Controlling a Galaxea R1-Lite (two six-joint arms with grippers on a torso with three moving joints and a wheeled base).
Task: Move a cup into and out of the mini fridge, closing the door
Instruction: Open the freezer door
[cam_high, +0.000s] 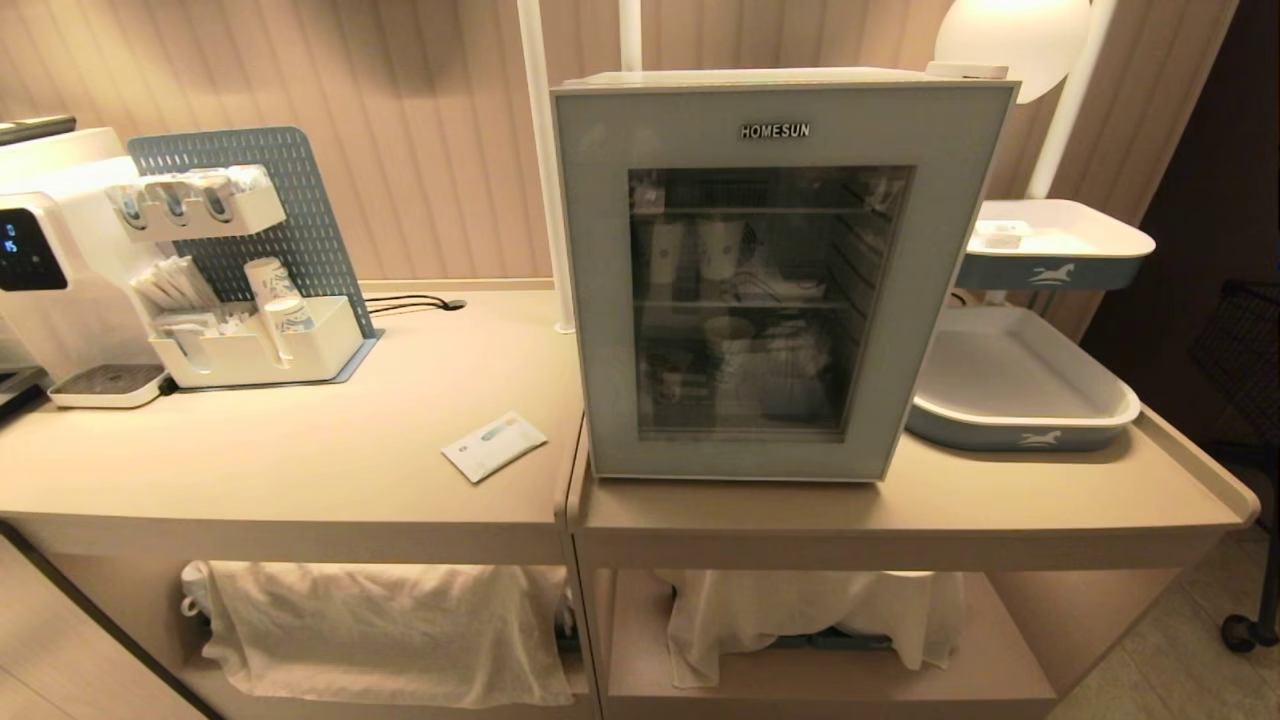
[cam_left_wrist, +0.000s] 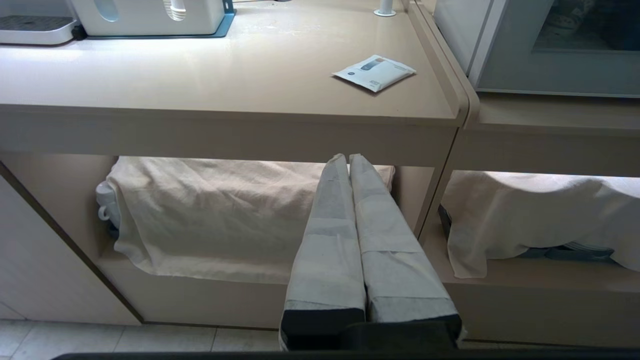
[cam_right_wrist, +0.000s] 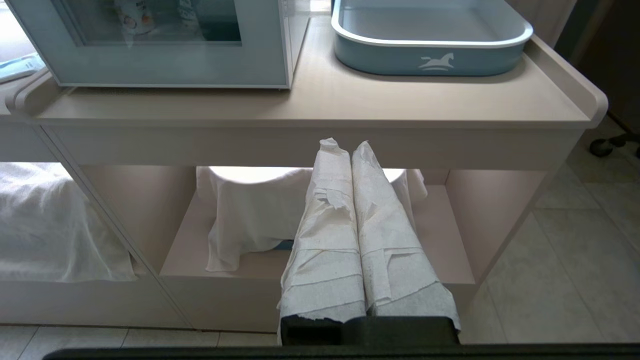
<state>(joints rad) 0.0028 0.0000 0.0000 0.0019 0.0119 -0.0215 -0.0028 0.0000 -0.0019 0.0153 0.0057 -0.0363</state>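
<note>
Fridge (cam_high: 770, 270) stands on the surface (cam_high: 300, 450), door (cam_high: 600, 300) closed. Both arms parked below its edge: left end effector (cam_left_wrist: 348, 159) and right end effector (cam_right_wrist: 343, 145) clenched, empty, ready to start.

Warm, even room light in the head view; a round lamp (cam_high: 1010, 35) glows top right, overexposed. The fridge door's dark glass (cam_high: 750, 300) is dim, with the contents murky behind it. Straight edges bow toward the frame borders. Both wrist views are cooler and paler, and the countertop (cam_left_wrist: 150, 70) is washed out by glare. Under-counter shelves lie in soft shadow.
</note>
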